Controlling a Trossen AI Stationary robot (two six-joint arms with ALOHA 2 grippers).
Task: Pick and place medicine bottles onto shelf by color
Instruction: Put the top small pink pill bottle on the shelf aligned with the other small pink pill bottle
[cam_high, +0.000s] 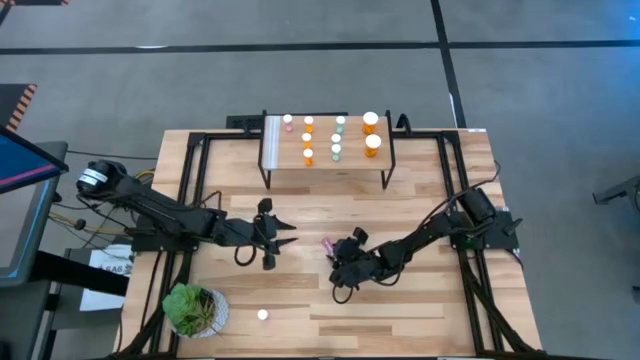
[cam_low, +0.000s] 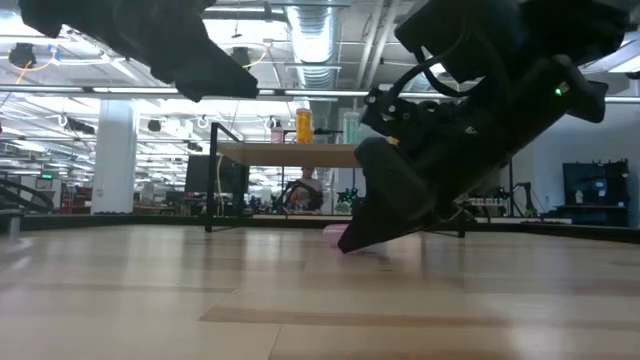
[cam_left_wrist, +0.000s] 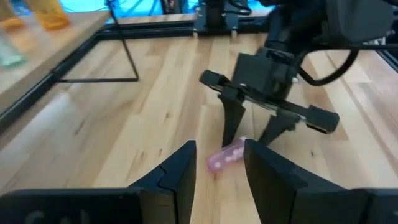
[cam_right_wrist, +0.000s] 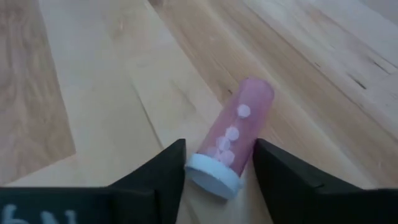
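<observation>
Both arms are built of dark, near-black links with blocky joint housings, and thin dark cables run along them; the left arm (cam_high: 165, 212) ends at its base in a round silver-white cap, while the right arm (cam_high: 440, 228) carries a boxy black housing at its shoulder. The left claw (cam_left_wrist: 219, 180) has two flat, matte black fingers (cam_left_wrist: 180, 174) with angled, wedge-like tips, and the right claw (cam_right_wrist: 217, 171) has the same dark, bevelled fingers, with pale lettering partly visible on the body below them. Seen from the left wrist, the right claw's head is a squared black block with a wide crossbar ending in rounded lugs, and in the low view a small green light glows on the right arm's housing.
</observation>
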